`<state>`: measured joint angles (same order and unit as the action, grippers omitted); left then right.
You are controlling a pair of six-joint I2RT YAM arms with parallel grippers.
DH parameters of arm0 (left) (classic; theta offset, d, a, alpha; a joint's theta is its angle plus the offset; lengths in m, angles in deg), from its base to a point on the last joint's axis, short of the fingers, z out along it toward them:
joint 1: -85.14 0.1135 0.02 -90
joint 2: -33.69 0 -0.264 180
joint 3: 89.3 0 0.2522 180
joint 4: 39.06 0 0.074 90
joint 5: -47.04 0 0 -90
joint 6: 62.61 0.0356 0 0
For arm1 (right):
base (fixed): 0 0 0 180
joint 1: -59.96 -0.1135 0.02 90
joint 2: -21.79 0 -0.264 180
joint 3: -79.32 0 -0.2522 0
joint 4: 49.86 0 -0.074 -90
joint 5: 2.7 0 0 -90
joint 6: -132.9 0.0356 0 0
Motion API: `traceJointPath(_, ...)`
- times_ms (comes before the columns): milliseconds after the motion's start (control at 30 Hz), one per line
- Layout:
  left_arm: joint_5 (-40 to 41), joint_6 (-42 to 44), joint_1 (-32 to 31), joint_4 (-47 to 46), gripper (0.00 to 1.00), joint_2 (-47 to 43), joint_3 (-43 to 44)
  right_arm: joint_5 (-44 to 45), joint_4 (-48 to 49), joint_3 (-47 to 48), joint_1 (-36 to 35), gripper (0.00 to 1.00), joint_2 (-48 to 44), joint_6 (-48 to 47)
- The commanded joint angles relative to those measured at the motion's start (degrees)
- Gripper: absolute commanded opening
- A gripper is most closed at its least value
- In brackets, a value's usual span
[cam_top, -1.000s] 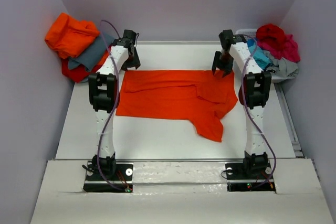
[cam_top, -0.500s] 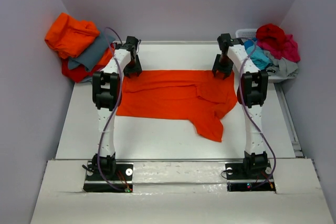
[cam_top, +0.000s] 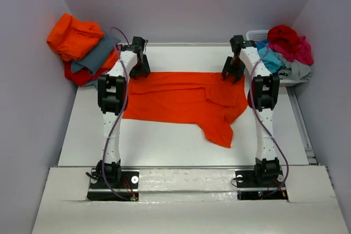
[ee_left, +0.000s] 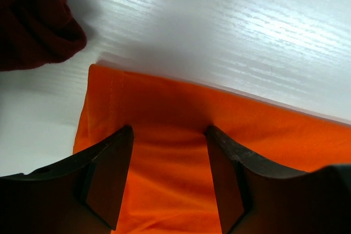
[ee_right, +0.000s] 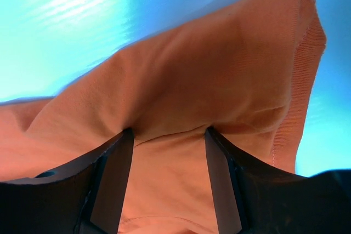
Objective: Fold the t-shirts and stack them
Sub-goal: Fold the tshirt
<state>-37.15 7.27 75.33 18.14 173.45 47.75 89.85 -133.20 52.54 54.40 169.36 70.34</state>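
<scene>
My left jaws stand wide apart. Both fingers (ee_left: 107, 182) are set on the far left edge of the orange t-shirt (cam_top: 181, 100), with a flat strip of its cloth between them; nothing is clamped. My right jaws are equally spread, fingers (ee_right: 112, 184) on the far right edge of the same shirt. There the cloth rises in a ridge between them and a ribbed edge (ee_right: 307, 75) shows at the right; no grip there either. The orange t-shirt lies spread crosswise on the white tabletop (cam_top: 164, 146), one sleeve pointing toward the arm bases. In the left wrist view a dark red cloth (ee_left: 33, 20) lies just beyond the shirt corner. A pile of t-shirts (cam_top: 82, 45), orange, grey and red, sits off the far left corner. A white basket (cam_top: 253, 34) at the far right carries more t-shirts (cam_top: 288, 45).
</scene>
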Motion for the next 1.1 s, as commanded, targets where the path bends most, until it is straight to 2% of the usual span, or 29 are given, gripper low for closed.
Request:
traceJointPath(0, -0.7, 0.0, -0.3, -4.5, 0.70, 2.8, 0.1, -4.4, 8.6, 0.0, 0.5, 0.62, 3.3, -1.7)
traceJointPath(200, -0.9, -0.7, 0.2, -7.8, 0.74, 3.1, 2.9, -4.0, 12.6, 2.4, 0.5, 0.71, 2.6, -5.5)
traceJointPath(467, -0.4, -2.3, 0.8, -10.0, 0.75, 3.8, 7.3, -4.0, 17.2, 5.5, 0.5, 0.74, 1.6, -6.0)
traceJointPath(667, 1.7, -2.5, 1.3, -14.7, 0.76, 1.7, 6.9, -3.5, 22.0, 5.9, 1.0, 0.80, -0.3, -6.9)
traceJointPath(933, 3.0, -2.4, 1.3, -18.7, 0.76, -4.3, 3.7, -3.5, 21.8, 2.7, 1.0, 0.81, -6.6, -5.7)
traceJointPath(1067, 5.6, -1.7, 0.1, -14.6, 0.76, -7.8, 3.5, -3.4, 17.0, 0.7, 1.0, 0.81, -11.5, -2.4)
